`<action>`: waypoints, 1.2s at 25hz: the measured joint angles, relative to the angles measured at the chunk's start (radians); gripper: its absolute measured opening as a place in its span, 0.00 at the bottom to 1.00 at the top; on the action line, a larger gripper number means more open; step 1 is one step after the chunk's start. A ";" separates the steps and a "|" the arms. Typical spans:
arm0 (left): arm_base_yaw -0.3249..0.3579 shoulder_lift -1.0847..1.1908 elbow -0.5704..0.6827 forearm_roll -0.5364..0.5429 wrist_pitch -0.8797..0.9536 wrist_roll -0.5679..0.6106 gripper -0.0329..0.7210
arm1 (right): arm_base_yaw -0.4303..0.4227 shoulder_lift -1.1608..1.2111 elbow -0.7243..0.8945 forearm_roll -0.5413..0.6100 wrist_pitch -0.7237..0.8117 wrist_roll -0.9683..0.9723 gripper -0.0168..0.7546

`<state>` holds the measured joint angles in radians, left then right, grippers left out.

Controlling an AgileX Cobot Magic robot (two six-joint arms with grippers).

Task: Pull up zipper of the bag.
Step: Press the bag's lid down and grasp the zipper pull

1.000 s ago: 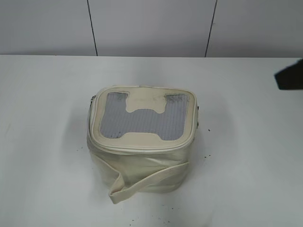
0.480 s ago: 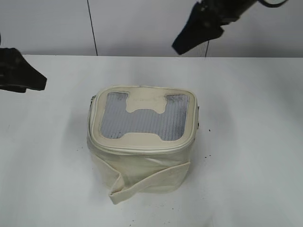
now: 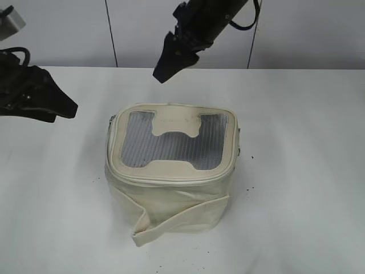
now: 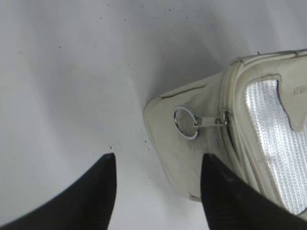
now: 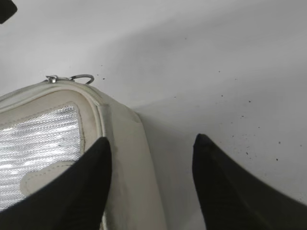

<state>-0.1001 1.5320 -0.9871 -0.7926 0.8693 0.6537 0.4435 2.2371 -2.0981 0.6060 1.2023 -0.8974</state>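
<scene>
White tabletop and a pale panelled wall framed the scene, with the cream bag standing near the middle of the table, its silvery mesh lid facing up. I had both arms in the approach step, neither touching anything. My left gripper hovered beside the bag's left end with its fingers spread and nothing between them; its wrist view showed the ring-shaped zipper pull hanging against that end wall, just ahead of the fingertips. My right gripper hung over the far edge of the bag, likewise spread and empty. Next, I judged, the left fingers needed to close on that ring while the right steadied the bag. Faint lettering sat on the lid patch, too blurred to read.
</scene>
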 joint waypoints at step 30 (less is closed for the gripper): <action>-0.002 0.112 -0.064 -0.015 0.049 0.027 0.62 | 0.048 0.078 0.063 0.059 0.013 0.036 0.39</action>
<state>-0.1020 1.6440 -1.0515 -0.8077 0.9179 0.6804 0.4910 2.3150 -2.0347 0.6650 1.2149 -0.8613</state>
